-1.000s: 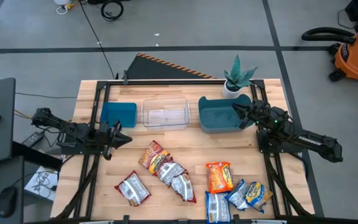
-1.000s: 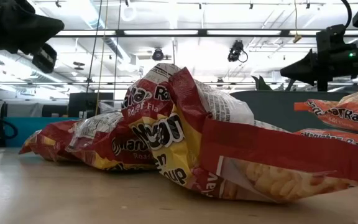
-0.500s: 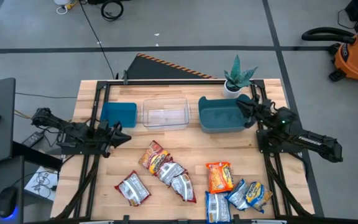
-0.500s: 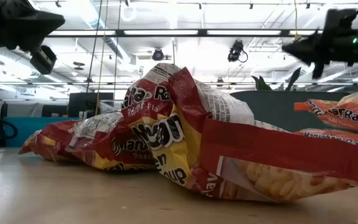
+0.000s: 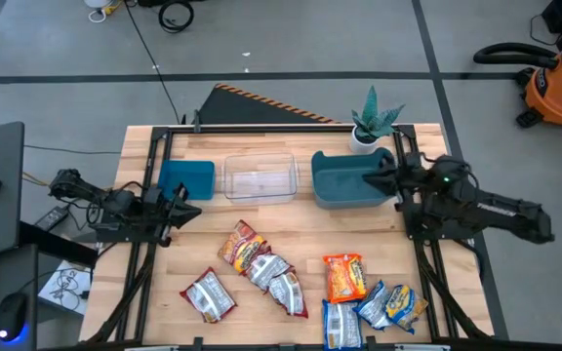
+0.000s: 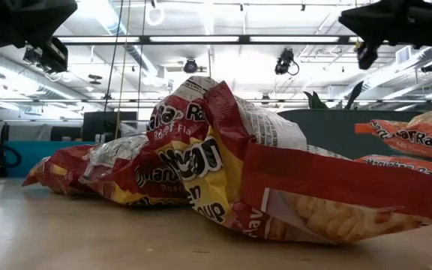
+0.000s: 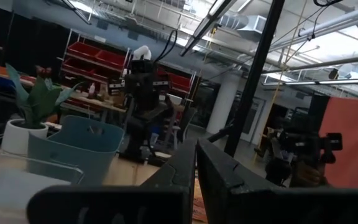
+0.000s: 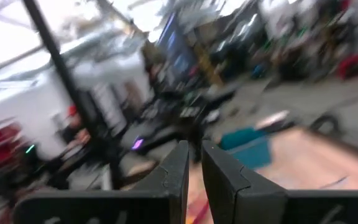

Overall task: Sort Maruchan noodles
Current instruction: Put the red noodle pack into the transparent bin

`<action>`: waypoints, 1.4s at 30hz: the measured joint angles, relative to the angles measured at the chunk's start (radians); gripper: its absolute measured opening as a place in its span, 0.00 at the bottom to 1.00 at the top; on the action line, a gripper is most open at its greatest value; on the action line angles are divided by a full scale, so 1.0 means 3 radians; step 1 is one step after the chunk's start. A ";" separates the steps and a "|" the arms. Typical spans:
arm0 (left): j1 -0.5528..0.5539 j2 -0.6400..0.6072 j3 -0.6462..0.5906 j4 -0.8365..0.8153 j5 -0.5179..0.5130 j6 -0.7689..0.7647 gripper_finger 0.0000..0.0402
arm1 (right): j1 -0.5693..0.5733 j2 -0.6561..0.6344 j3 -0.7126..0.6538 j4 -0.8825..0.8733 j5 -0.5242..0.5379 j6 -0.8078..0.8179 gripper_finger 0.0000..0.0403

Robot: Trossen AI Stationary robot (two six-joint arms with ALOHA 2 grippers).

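The Maruchan noodles lie flat on the near half of the wooden table. Several red-and-silver packets [image 5: 261, 268] are heaped left of centre, with one more [image 5: 208, 295] apart from them. An orange packet [image 5: 344, 277] and three blue-and-yellow packets [image 5: 374, 310] lie to the right. The red heap [image 6: 201, 169] fills the low view. My left gripper [image 5: 191, 207] hangs shut and empty at the table's left side, near the flat blue bin [image 5: 185, 179]. My right gripper [image 5: 371, 178] is slightly open and empty, raised over the right end of the deep blue bin [image 5: 344, 183].
A clear plastic tub [image 5: 260, 177] stands between the two blue bins along the far half. A potted plant [image 5: 374, 122] sits at the far right corner. Black frame rails [image 5: 149, 244] run down both table sides. Bare wood [image 5: 291, 224] lies between bins and packets.
My right gripper has risen well above the deep blue bin and tipped its fingers upward, staying slightly open. My left gripper has tipped its fingers up a little in place. The packets have not moved.
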 joint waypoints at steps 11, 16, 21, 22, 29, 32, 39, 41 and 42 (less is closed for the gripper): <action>0.0000 0.0000 0.0000 0.0001 -0.0003 -0.0001 0.06 | 0.0765 0.1456 0.0636 -0.0354 0.0340 -0.0420 0.12; 0.0000 0.0000 0.0000 0.0002 -0.0003 0.0000 0.06 | 0.0991 0.1925 0.0906 -0.0541 0.0645 -0.0942 0.12; 0.0000 0.0000 0.0001 0.0001 -0.0003 0.0001 0.06 | 0.1084 0.2301 0.1098 -0.0640 0.0772 -0.1293 0.12; -0.0001 0.0000 0.0000 0.0001 -0.0003 0.0002 0.06 | 0.1109 0.2384 0.1154 -0.0630 0.0787 -0.1332 0.12; -0.0001 0.0000 0.0000 0.0000 -0.0003 0.0001 0.06 | 0.1392 0.2987 0.1595 -0.0618 0.0828 -0.1586 0.12; -0.0001 -0.0001 0.0000 0.0000 -0.0003 0.0003 0.06 | 0.1474 0.3289 0.1839 -0.0689 0.0851 -0.1597 0.12; -0.0001 -0.0001 0.0000 0.0000 -0.0003 0.0001 0.06 | 0.1528 0.3877 0.2304 -0.1012 0.0684 -0.1944 0.13; -0.0001 0.0000 0.0000 0.0000 -0.0003 0.0002 0.06 | 0.1527 0.3974 0.2347 -0.0999 0.0649 -0.2036 0.13; -0.0001 -0.0001 0.0000 0.0001 -0.0004 0.0001 0.06 | 0.1528 0.4013 0.2364 -0.0984 0.0641 -0.2078 0.14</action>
